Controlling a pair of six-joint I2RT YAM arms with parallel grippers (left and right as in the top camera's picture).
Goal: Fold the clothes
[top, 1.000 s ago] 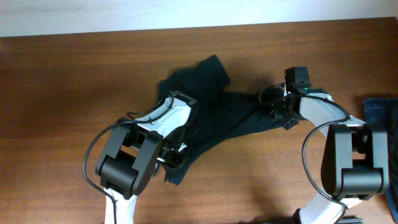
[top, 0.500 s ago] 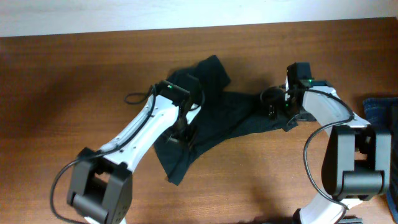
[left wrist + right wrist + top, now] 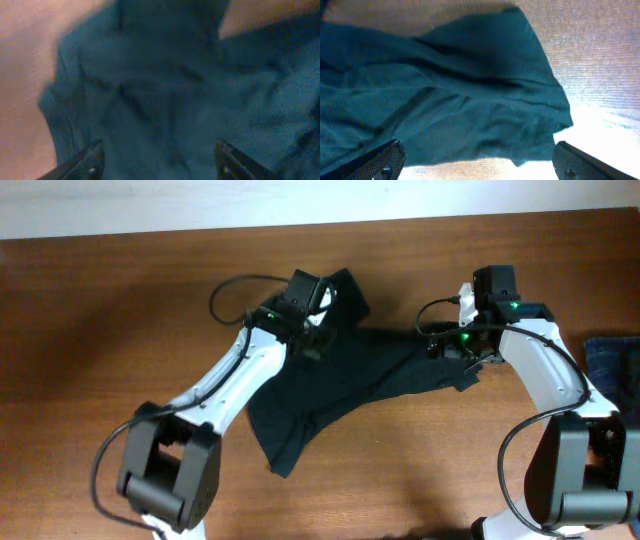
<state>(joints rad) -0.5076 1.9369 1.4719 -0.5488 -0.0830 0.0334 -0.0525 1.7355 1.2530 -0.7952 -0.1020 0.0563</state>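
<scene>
The black T-shirt [image 3: 340, 380] lies crumpled across the middle of the brown table [image 3: 100, 330], one end reaching toward the front. No logo shows. My left gripper [image 3: 318, 330] hovers over its upper left part, jaws open, with only blurred dark fabric [image 3: 165, 90] below them in the left wrist view. My right gripper [image 3: 455, 345] is over the shirt's right end, jaws open wide. The right wrist view shows the shirt's edge [image 3: 470, 90] and bare wood between the fingertips [image 3: 480, 162]. Neither gripper holds anything.
A blue denim garment [image 3: 612, 365] lies at the table's right edge, beside the right arm. A pale wall strip [image 3: 200, 205] runs along the far side. Bare wood spreads to the left and front of the shirt.
My left arm has swung from the shirt's lower left part up and away to its upper part. My right gripper has shifted slightly up at the shirt's right end.
</scene>
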